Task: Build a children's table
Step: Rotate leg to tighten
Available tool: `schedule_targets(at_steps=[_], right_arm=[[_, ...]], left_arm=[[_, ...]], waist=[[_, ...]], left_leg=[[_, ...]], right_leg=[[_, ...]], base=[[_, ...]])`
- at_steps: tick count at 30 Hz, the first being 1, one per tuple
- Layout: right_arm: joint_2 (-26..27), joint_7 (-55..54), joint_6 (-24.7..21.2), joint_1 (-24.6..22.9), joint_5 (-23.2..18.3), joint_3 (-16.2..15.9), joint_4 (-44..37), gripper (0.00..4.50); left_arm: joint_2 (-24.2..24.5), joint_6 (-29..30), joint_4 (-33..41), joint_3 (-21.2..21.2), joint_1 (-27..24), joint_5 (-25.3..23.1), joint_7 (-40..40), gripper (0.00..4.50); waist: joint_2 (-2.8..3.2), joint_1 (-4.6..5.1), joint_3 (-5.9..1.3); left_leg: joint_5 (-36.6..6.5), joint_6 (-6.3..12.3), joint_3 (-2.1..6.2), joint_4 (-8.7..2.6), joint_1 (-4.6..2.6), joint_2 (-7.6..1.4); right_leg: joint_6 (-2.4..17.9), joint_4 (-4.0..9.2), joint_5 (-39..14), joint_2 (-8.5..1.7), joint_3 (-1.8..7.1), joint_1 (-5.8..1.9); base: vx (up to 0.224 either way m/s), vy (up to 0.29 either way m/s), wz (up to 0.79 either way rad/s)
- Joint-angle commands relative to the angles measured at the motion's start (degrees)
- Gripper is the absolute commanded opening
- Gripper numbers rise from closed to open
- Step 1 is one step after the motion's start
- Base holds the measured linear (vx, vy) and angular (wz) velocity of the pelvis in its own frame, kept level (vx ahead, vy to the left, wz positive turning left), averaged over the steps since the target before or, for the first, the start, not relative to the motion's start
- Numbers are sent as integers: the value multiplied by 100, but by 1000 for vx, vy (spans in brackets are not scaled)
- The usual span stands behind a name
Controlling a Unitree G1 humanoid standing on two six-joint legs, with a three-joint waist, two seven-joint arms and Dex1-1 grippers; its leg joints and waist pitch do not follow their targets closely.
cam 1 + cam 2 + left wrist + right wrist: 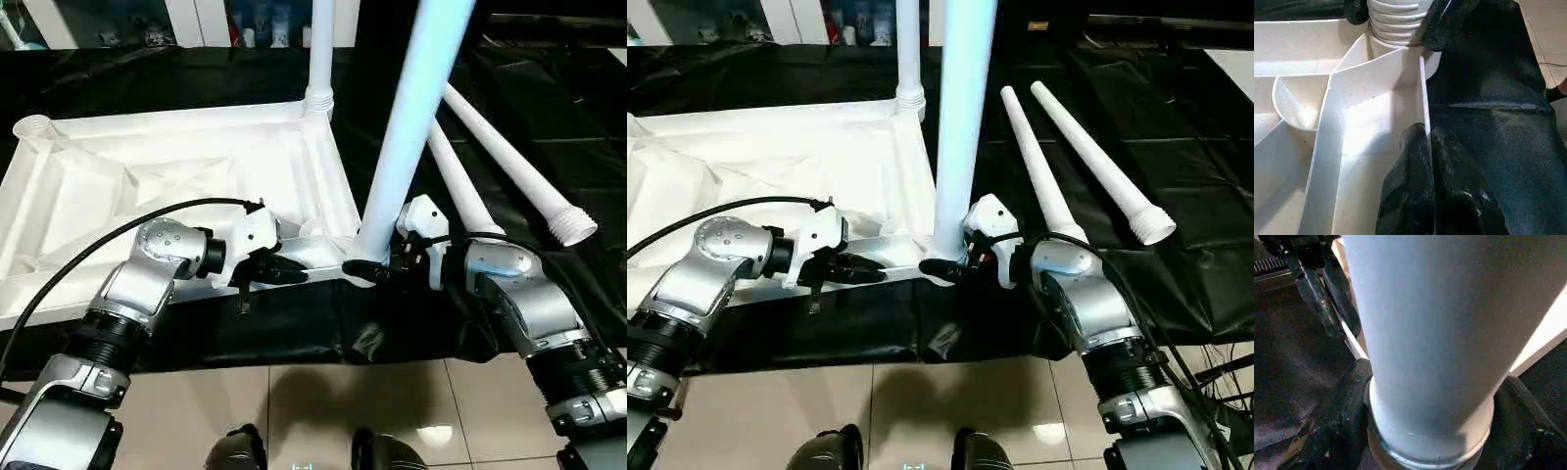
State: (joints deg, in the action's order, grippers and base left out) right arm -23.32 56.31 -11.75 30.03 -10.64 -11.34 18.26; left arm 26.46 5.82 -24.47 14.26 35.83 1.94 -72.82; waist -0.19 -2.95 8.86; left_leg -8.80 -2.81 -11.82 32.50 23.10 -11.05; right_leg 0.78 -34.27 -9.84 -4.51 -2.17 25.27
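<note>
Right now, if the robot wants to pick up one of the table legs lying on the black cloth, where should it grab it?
Probably the middle of the nearer loose leg, coming from above with fingers across it. It lies flat on the black cloth, round and tapered, with a gap separating it from the other loose leg, leaving room for fingers.

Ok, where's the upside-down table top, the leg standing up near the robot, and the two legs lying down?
table top (147, 186), left eye view, ribbed underside.
standing leg (407, 127), left eye view, middle of the shaft.
lying legs (1087, 147), right eye view, shaft of the outer one.
</note>
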Motion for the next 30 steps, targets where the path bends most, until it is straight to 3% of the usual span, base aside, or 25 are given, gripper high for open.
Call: schedule_targets(at_steps=[1, 8, 14, 15, 16, 17, 19, 24, 26, 30], right_arm=[[-2, 84, 22, 10, 43, -45, 60, 276], [167, -210, -16, -81, -5, 91, 148, 274], [1045, -1979, -232, -86, -64, 710, 575, 274], [1353, -2741, -121, -68, 53, 870, 813, 274], [1434, -2984, -72, -58, 115, 902, 902, 274], [1434, -2984, -72, -58, 115, 902, 902, 274], [1849, -3938, 321, 24, 243, 1069, 1382, 274], [2461, -5126, 921, 308, 266, 1366, 2142, 274], [2603, -5410, 1025, 412, 311, 1441, 2327, 274], [2852, -5376, 1346, 554, 305, 1495, 2647, 274]], left_arm=[[-85, -75, 264, -9, 11, 295, -187, 0], [-134, -29, 166, -3, 30, 197, -6, 0], [-671, 100, -582, -162, 320, -173, 1320, 0], [-864, 180, -751, -164, 409, -267, 1682, 0], [-920, 208, -799, -154, 439, -307, 1793, 0], [-920, 208, -799, -154, 439, -307, 1793, 0], [-1236, 328, -1129, -195, 643, -457, 2491, 0], [-1639, 303, -1660, -165, 916, -713, 3416, 0], [-1712, 253, -1796, -149, 962, -782, 3532, 0], [-1765, 189, -1838, -113, 967, -843, 3517, 0]], waist=[[-48, 8, -464], [-45, 11, -455], [-58, 60, -444], [-60, 70, -449], [-49, 85, -442], [-58, 90, -453], [-30, 112, -456], [-40, 103, -462], [-34, 107, -448], [-56, 117, -440]], left_leg=[[-335, 852, 56, -261, -167, -200], [-459, 778, 62, -268, -167, -203], [-721, 517, 72, -293, -182, -184], [-722, 482, 71, -294, -177, -180], [-785, 401, 68, -305, -188, -184], [-793, 357, 82, -309, -188, -172], [-801, 361, 70, -306, -191, -173], [-912, 358, 70, -313, -204, -155], [-998, 357, 66, -322, -217, -156], [-1133, 385, 91, -349, -171, -153]], right_leg=[[1718, 196, 263, -290, 229, -381], [1690, 216, 14, -296, 230, -371], [1584, 289, -546, -310, 243, -355], [1563, 288, -584, -314, 244, -358], [1542, 309, -689, -314, 246, -332], [1504, 311, -735, -317, 237, -356], [1466, 325, -722, -319, 247, -332], [1416, 350, -822, -312, 240, -338], [1390, 370, -890, -306, 240, -314], [1221, 380, -1094, -324, 219, -341]], base=[[0, 0, 0], [0, 0, 0], [0, 0, 0], [0, 0, 0], [0, 0, 0], [0, 0, 0], [0, 0, 0], [0, 0, 0], [0, 0, 0], [0, 0, 0]])
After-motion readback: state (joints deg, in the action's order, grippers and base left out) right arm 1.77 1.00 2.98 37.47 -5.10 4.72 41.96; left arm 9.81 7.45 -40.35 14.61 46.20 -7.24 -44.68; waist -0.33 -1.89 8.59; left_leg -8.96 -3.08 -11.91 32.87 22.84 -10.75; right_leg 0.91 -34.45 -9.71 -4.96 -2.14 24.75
